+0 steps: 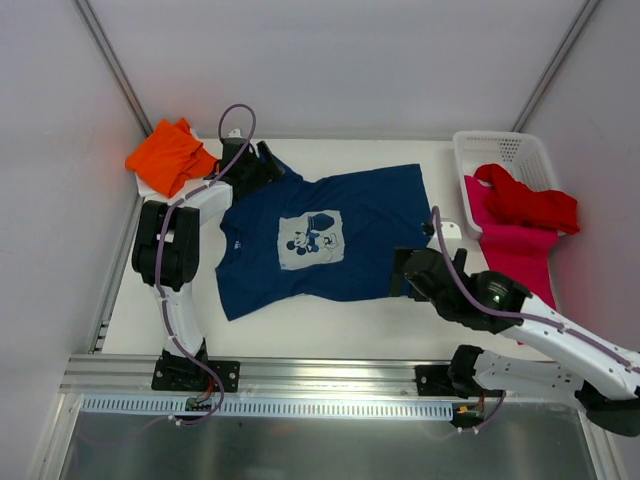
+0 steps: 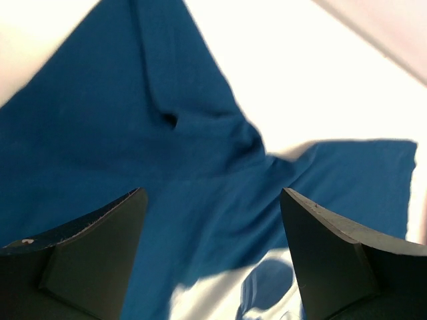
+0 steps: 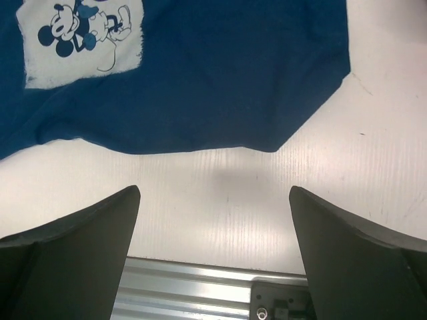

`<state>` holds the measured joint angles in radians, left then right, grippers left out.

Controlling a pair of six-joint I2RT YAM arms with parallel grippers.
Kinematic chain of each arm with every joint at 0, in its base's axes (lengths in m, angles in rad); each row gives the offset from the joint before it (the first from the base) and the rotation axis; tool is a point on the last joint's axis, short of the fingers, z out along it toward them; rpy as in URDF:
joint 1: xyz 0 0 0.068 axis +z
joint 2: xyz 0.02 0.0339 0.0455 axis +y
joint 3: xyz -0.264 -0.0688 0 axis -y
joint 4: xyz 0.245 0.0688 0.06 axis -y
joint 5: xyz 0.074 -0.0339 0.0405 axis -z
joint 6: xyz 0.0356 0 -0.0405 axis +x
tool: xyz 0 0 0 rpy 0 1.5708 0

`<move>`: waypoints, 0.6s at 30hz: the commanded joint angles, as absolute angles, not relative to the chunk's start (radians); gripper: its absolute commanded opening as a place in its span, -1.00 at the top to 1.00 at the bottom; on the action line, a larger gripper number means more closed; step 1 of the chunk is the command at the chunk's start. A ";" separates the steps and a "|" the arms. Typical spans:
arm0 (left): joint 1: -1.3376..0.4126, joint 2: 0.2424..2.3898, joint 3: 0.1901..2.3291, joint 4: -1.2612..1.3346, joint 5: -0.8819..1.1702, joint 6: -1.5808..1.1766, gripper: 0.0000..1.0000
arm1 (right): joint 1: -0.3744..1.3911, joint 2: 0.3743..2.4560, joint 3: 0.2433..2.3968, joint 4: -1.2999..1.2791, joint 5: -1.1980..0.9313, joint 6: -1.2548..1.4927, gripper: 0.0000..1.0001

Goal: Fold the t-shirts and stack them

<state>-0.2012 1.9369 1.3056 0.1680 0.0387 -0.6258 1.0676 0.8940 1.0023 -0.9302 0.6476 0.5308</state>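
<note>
the blue shirt (image 1: 330, 240) lies flat mid desk (image 1: 320, 322). left tool (image 2: 212, 200), wide, is at its 11 o'clock sleeve; right tool (image 3: 213, 193), wide, at 4 o'clock. a bad pinch may bunch it.

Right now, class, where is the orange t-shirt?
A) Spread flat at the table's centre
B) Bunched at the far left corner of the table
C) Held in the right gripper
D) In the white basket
B: the orange t-shirt lies bunched at the far left corner of the table, well apart from the white basket on the right, which holds the red t-shirt.
</note>
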 commanded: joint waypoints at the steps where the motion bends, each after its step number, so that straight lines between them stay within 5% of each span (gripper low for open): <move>1: -0.176 1.997 1.420 0.173 0.133 -0.710 -0.64 | 1.074 0.807 0.974 -0.989 0.709 0.574 -0.99; 18: -0.170 2.091 1.476 0.172 0.055 -0.844 -0.55 | 1.074 0.723 0.891 -1.115 0.765 0.640 -0.99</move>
<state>-0.1749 2.0727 1.4487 0.1642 0.0795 -0.8024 1.0676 0.7483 0.8978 -1.0714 0.7315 0.6006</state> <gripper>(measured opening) 0.777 0.993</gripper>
